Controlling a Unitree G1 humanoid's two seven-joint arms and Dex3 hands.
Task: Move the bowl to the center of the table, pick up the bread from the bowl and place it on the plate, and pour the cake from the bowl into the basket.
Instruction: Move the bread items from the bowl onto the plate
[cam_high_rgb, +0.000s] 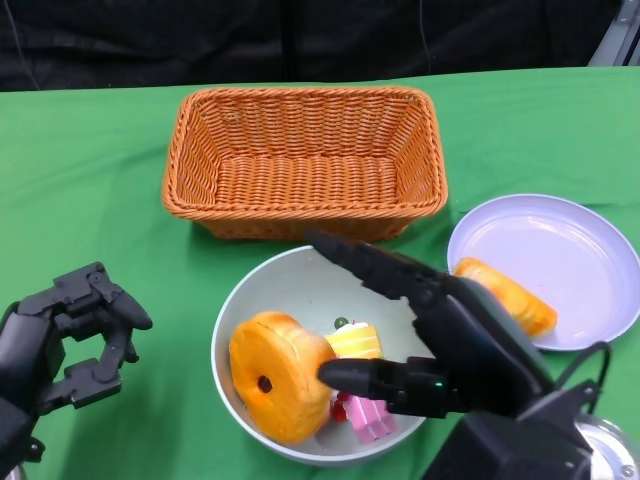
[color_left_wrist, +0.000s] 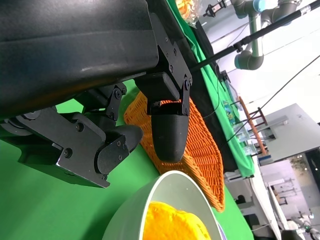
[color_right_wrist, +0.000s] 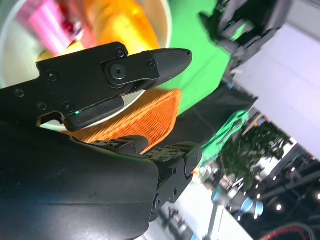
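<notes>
A pale bowl (cam_high_rgb: 225, 320) sits in front of the wicker basket (cam_high_rgb: 305, 160). It holds a round orange bread (cam_high_rgb: 275, 375), a yellow cake piece (cam_high_rgb: 357, 342) and a pink cake (cam_high_rgb: 368, 418). My right hand (cam_high_rgb: 450, 345) hovers over the bowl's right side with its fingers spread and nothing in it; the thumb tip is next to the round bread. A second orange bread (cam_high_rgb: 505, 295) lies on the left edge of the lilac plate (cam_high_rgb: 570, 250). My left hand (cam_high_rgb: 60, 345) hangs left of the bowl, loosely curled and holding nothing. The left wrist view shows the bowl rim (color_left_wrist: 150, 200) close by.
The basket is empty and takes up the middle back of the green table (cam_high_rgb: 90, 200). The plate lies to the right of the bowl, close to the basket's corner. A dark backdrop runs along the table's far edge.
</notes>
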